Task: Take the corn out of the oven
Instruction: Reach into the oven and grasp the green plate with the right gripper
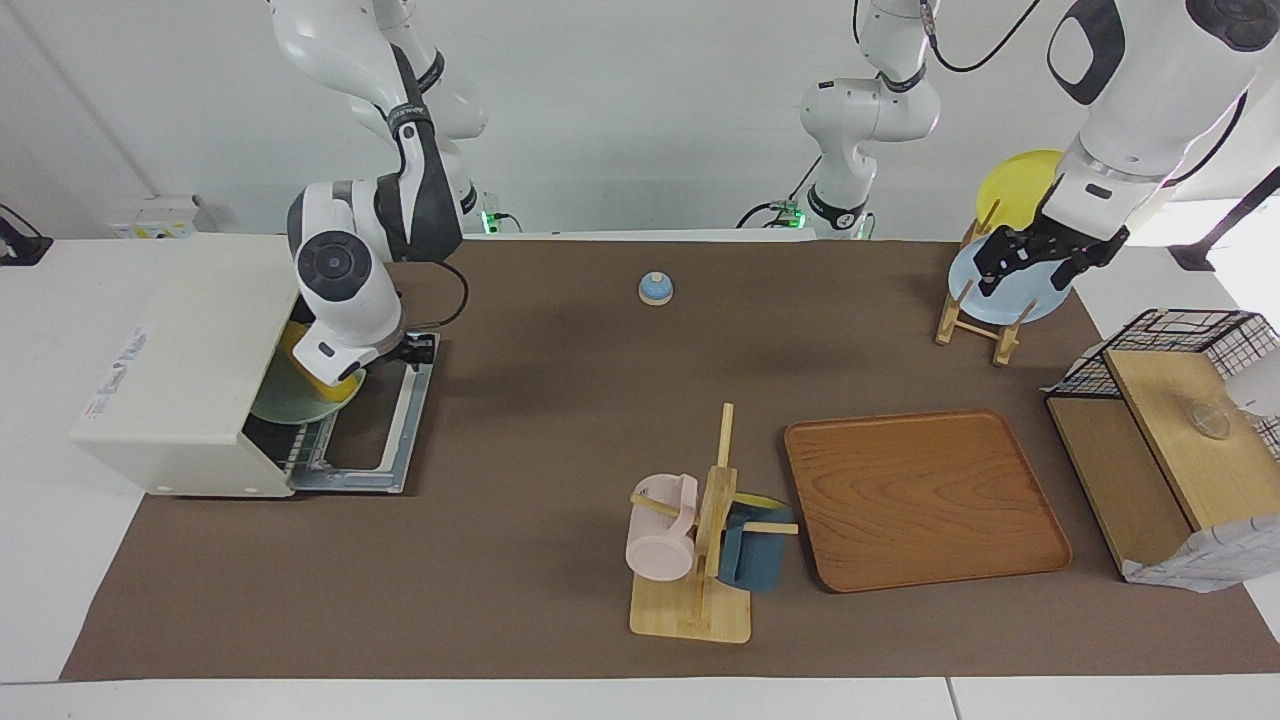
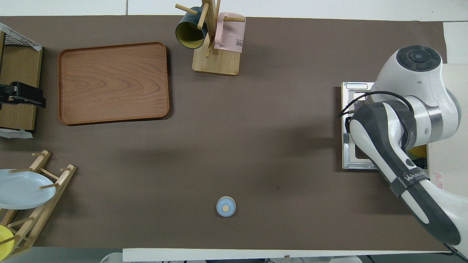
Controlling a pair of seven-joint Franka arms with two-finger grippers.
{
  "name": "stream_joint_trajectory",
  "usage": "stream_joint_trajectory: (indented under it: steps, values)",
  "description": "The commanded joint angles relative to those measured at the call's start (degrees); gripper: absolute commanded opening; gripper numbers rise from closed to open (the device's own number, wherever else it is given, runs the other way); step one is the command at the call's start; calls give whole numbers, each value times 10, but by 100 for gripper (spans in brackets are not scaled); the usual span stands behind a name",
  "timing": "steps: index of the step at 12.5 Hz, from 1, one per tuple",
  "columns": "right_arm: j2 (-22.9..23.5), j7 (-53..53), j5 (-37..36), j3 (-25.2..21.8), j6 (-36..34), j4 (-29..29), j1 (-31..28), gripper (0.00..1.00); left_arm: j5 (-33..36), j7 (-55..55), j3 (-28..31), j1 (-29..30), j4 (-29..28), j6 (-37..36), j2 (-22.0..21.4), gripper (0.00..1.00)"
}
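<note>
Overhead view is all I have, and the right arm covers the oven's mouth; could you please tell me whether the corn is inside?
Observer: Yes, the corn lies on a pale green plate just inside the oven.
Operator: Where is the right gripper, please?
Observer: The right gripper is at the oven's mouth, right at the corn, above the lowered door.
Operator: And the left gripper?
Observer: The left gripper hangs near the wooden box at the left edge; that arm waits.
</note>
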Motion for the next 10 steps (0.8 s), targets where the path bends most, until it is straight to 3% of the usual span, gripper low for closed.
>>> stream_joint_trajectory:
  steps: [1,8,9,10]
  values:
    - [-15,-7,-17,6,-23,-11,-3,68,-5,5,0,3,-3,-5,-4,100]
    - [-28,-62,-54,8,33,-62,-26,65,-5,5,0,3,-3,-5,-4,100]
    - [-33,-70,-54,7,52,-77,-33,59,-5,5,-1,3,-3,-5,-4,100]
    - [-36,-74,-54,7,55,-83,-34,43,-5,5,0,3,-3,-5,-4,100]
